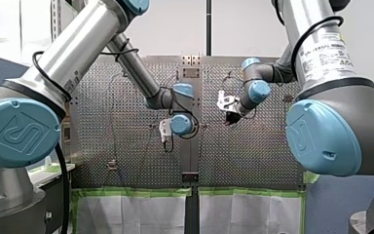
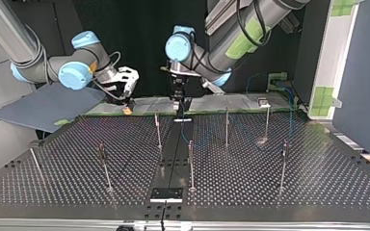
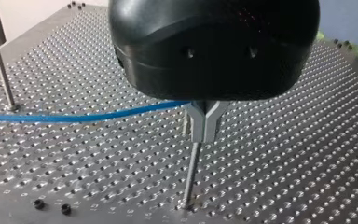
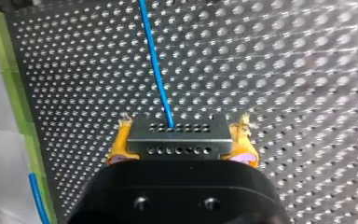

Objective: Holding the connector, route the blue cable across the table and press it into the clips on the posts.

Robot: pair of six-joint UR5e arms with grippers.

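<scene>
Front view: perforated table (image 1: 126,161), green tape (image 1: 131,191) and white sheets (image 1: 126,214) along its near edge.

Top view: thin posts (image 2: 227,126) upright across it.

Left wrist view: left gripper (image 3: 204,133) with metal fingers pinched together on blue cable (image 3: 74,117), above 1 of the posts.

Right wrist view: right gripper (image 4: 181,147) with yellow pads (image 4: 121,149) clamping connector (image 4: 177,137), cable leading ahead over the holes.

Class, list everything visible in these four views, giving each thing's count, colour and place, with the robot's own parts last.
perforated table: one, grey metal, under everything.
posts: at least seven, thin metal, upright across the table.
blue cable: one, blue, above the table, leaving the connector.
connector: one, grey, gripped at the cable's end.
green tape: strips, green, along the table's edge.
left gripper: black, metal fingers, shut on the cable above a post.
right gripper: black, yellow pads, shut on the connector.
</scene>
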